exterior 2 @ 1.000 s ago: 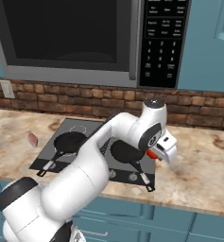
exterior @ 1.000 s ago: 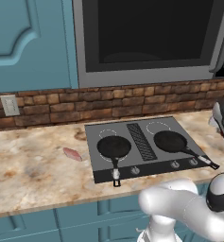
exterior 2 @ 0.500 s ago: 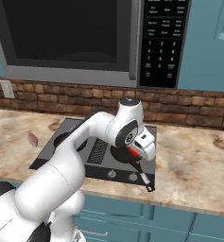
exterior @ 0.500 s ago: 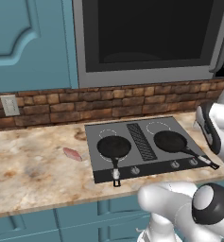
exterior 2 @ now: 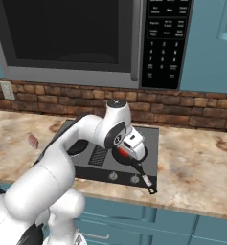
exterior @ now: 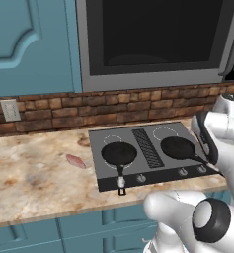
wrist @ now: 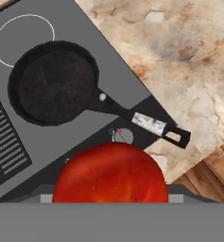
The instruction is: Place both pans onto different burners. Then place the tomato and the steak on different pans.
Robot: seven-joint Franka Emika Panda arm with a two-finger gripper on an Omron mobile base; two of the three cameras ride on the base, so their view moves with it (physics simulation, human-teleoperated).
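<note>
The fingers (exterior 2: 125,152) hold the tomato (wrist: 110,173), spread about as wide as the fruit is round, and in the right base view a bit of red shows under the white hand just above the right-hand pan (exterior 2: 132,158). From the hand view the tomato bulks large at the bottom, with that same pan (wrist: 53,81) lying beyond it on the dark cooktop (wrist: 92,33), its handle running out toward the cooktop's corner so that the black tip (wrist: 149,123) reaches over the marbled desk (wrist: 179,61). A thin white burner ring (wrist: 23,39) shows partly from under the pan's far side (the pan sits on the front burner, not this one). In the left base view both pans rest on the cooktop: the left pan (exterior: 119,153) on the near left burner with its handle pointing at the front edge, the right pan (exterior: 178,147) on the near right, the ribbed vent (exterior: 147,147) between them. The steak (exterior: 75,160) lies flat on the desk, just to the left of the cooktop and apart from either pan. Behind runs a brick backsplash (exterior: 64,111), with a microwave (exterior: 153,42) above.
</note>
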